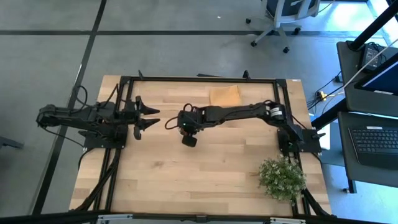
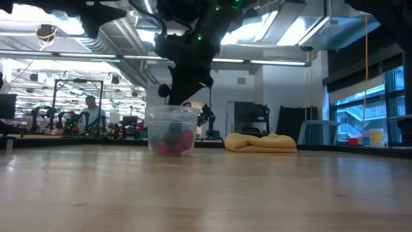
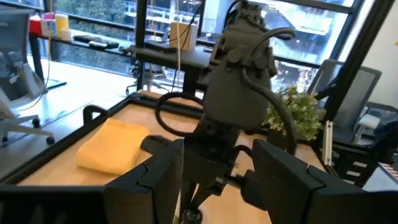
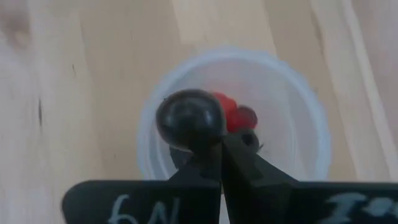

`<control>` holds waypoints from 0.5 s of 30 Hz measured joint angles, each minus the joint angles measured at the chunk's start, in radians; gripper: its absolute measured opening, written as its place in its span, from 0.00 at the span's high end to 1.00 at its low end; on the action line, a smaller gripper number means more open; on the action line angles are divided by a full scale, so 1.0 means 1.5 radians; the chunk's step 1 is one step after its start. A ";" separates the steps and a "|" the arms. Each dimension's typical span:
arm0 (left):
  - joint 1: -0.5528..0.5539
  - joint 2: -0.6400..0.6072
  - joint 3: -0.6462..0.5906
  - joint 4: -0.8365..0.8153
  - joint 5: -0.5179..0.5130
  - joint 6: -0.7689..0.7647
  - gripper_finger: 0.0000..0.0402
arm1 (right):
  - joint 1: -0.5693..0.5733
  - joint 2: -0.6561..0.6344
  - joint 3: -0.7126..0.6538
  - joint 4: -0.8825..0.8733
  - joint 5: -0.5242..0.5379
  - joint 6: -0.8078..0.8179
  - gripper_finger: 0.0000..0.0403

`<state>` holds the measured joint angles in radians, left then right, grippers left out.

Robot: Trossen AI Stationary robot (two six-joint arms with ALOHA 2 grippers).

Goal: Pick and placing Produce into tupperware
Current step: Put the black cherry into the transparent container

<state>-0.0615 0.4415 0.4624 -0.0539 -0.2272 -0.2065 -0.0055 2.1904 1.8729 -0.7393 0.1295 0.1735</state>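
The tupperware (image 2: 172, 131) is a small round translucent cup standing on its base on the wooden table; red and dark fruits (image 2: 172, 143) lie inside. In the right wrist view the cup (image 4: 292, 106) sits directly below my right gripper (image 4: 208, 140), with red pieces (image 4: 233, 115) in it. My right gripper (image 2: 177, 87) hangs just above the cup's rim, shut on a dark round berry (image 4: 189, 118). In the high view it (image 1: 188, 138) hides the cup. My left gripper (image 1: 155, 117) waits open at mid-table left, pointing toward the right arm. My right gripper pinches the dark berry (image 4: 189, 118) at the free ends of its two fingers, coming from above and pointing down. The berry is lifted clear, over the cup's opening; in the low view it (image 2: 165, 90) shows just above the rim.
A folded orange-yellow cloth (image 1: 225, 95) lies at the table's far edge, behind the cup. A bushy green plant (image 1: 282, 177) stands at the near right corner. Black frame rails (image 1: 199, 79) run round the table. Bare wood (image 1: 186, 180) lies between the cup and the near edge.
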 joint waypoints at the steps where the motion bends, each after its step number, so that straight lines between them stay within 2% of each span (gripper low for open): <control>1: 0.001 -0.003 -0.005 -0.001 0.000 -0.001 0.54 | 0.000 0.004 0.000 -0.001 0.000 0.000 1.00; 15: 0.002 -0.003 -0.011 0.005 0.000 -0.015 0.54 | -0.007 0.046 0.000 -0.021 0.001 0.000 1.00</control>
<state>-0.0589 0.4366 0.4458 -0.0467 -0.2268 -0.2287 -0.0158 2.2592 1.8732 -0.7704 0.1306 0.1734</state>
